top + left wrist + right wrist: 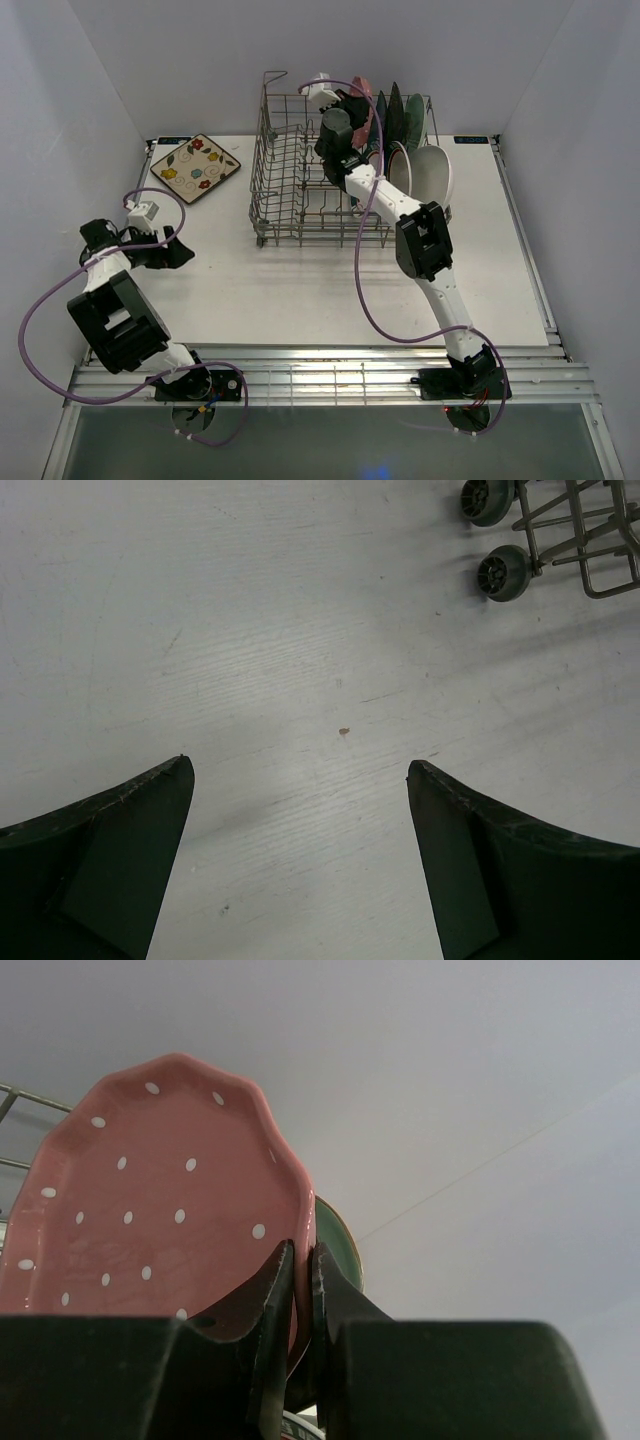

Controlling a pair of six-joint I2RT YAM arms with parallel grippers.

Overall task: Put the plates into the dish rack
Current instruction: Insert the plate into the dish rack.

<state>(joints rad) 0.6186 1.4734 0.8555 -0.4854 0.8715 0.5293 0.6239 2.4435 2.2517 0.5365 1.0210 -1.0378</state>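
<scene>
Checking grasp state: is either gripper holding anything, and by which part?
Right gripper is shut on the pink dotted plate, pinching its rim. Left gripper is open over the table, holding nothing.

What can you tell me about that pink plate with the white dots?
The pink plate looks like glossy glazed ceramic, salmon pink with small white dots scattered over it and a wavy, scalloped rim. It stands on edge at the far end of the rack. The right gripper pinches its rim between closed fingers. A green plate stands close behind it; whether they touch cannot be told. From above, the arm hides part of it.
</scene>
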